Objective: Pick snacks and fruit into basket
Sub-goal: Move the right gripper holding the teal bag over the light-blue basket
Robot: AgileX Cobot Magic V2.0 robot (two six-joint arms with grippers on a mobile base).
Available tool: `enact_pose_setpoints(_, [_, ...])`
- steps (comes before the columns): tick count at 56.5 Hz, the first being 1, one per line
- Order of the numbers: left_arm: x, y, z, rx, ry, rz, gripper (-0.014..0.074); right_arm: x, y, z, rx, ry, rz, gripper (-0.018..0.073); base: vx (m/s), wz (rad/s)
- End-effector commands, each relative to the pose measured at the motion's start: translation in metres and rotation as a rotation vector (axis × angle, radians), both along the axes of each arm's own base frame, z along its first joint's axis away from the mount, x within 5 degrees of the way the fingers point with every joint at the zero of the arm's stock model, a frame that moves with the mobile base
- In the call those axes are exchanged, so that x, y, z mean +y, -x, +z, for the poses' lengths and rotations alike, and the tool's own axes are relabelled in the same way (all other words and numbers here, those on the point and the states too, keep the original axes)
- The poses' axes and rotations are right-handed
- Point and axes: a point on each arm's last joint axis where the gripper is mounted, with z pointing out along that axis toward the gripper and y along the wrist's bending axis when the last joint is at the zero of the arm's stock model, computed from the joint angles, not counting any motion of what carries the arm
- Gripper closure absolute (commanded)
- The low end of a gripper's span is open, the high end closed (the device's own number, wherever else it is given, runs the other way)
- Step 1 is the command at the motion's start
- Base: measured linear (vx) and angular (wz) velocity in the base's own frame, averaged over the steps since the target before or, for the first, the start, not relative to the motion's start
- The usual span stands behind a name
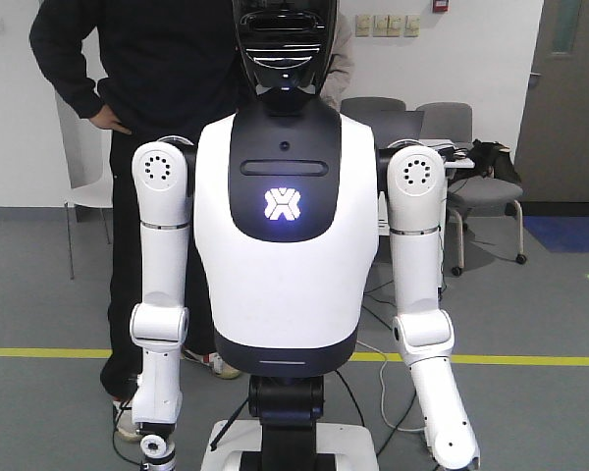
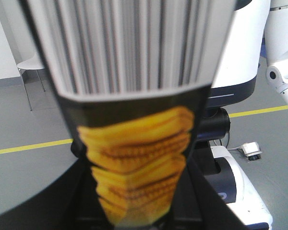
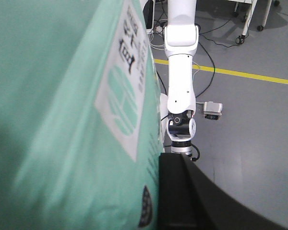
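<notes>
Black-and-yellow snack packet (image 2: 134,143): fills our left wrist view from 12 to 6 o'clock; the left gripper (image 2: 137,213) pinches it, we judge.
Green snack packet (image 3: 62,120): at 9 o'clock, apparently clamped by the right gripper (image 3: 156,201); far finger hidden.
Risk: slick film slipping free; with basket and fruit unseen, we could release blind.

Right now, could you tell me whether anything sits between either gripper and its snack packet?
Nothing visible does. The black biscuit packet fills the left wrist view and the green packet fills the right, each close against its camera.
</notes>
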Motion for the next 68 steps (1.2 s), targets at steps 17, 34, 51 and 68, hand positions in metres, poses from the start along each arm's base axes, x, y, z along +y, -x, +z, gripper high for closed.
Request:
enact_pose_setpoints(17, [-0.0016,-0.0002,0.0201,-0.123,0.016,-0.017,0.0586,-0.0003,-0.0033,0.0145,-0.102,-0.011,-0.008,0.0568,0.00,0.00])
enact_pose_setpoints(34, [-0.0016,-0.0002,0.0201,-0.123,0.016,-0.017,0.0586,-0.0003,-0.0033,0.0145,-0.102,-0.011,-0.008,0.0568,0.00,0.00])
enact_pose_setpoints(51, [-0.0016,-0.0002,0.0201,-0.123,0.016,-0.017,0.0586,-0.0003,-0.0033,0.0145,-0.102,-0.011,-0.008,0.0568,0.00,0.00])
enact_pose_setpoints(68, [-0.0016,-0.0002,0.0201,-0.123,0.016,-0.017,0.0586,-0.0003,-0.0032,0.0144,-0.101,-0.011,-0.008,0.0568,0.01,0.00])
